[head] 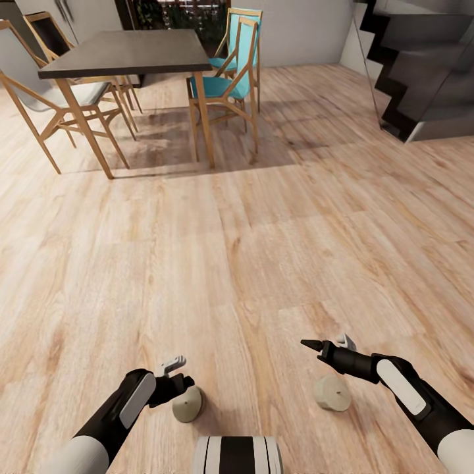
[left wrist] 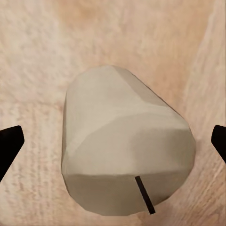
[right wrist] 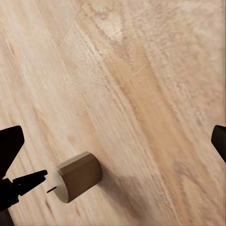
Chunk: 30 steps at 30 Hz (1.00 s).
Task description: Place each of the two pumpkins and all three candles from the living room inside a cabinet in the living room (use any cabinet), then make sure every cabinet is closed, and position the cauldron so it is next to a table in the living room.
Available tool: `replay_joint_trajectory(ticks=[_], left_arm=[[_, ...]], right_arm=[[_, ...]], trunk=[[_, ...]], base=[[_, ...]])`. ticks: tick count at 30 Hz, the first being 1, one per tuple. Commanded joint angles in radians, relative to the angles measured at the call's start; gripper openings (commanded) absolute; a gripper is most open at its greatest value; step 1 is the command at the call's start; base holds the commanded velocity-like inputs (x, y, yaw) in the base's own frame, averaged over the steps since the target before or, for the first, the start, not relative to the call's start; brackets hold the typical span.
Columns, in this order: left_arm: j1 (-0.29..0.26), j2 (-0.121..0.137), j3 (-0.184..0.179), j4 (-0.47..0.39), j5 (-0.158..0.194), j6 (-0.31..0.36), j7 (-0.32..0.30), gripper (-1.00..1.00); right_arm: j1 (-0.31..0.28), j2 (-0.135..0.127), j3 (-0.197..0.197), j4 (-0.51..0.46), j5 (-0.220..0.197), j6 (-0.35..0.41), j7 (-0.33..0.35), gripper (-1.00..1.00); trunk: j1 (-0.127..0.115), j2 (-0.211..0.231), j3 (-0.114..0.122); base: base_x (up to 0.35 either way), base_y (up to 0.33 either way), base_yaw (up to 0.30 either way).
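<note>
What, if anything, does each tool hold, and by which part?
Neither holds anything. The left tool is open around a candle without touching it; the right tool is open above bare floor.

Two candles lie on the floor (head: 237, 263) close in front of the robot: one candle (head: 187, 404) to the left, just beside the left gripper (head: 176, 375), and the other candle (head: 332, 393) to the right, below and just beside the right gripper (head: 329, 343). The two are well apart from each other. Far ahead to the left stands the dining table (head: 128, 52) with chairs (head: 227, 82) around it. A staircase (head: 415, 72) sits far ahead at the right.
</note>
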State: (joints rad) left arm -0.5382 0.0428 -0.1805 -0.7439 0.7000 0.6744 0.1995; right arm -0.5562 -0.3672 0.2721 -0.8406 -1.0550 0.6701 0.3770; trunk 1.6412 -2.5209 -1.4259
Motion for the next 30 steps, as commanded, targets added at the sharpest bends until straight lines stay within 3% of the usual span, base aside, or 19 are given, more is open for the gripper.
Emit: replay_joint_trajectory(ticks=[1, 26, 30], left_arm=[[0.0, 0.001, -0.005, -0.002, 0.01, 0.001, 0.009, 1.0], [0.0, -0.001, -0.038, -0.002, 0.015, -0.011, -0.006, 1.0], [0.0, 0.0, -0.039, -0.002, 0.016, -0.012, -0.007, 1.0]], right_arm=[[-0.001, -0.001, 0.002, 0.0, -0.002, 0.001, 0.002, 1.0], [-0.001, -0.002, 0.001, -0.002, -0.006, 0.002, 0.008, 1.0], [0.0, -0.014, 0.001, -0.009, -0.003, 0.028, 0.134, 1.0]], trunk=[[0.0, -0.001, -0.005], [0.0, -0.001, -0.005], [0.0, -0.001, -0.005]], base=[[0.0, 0.0, 0.0], [0.0, 0.0, 0.0], [0.0, 0.0, 0.0]])
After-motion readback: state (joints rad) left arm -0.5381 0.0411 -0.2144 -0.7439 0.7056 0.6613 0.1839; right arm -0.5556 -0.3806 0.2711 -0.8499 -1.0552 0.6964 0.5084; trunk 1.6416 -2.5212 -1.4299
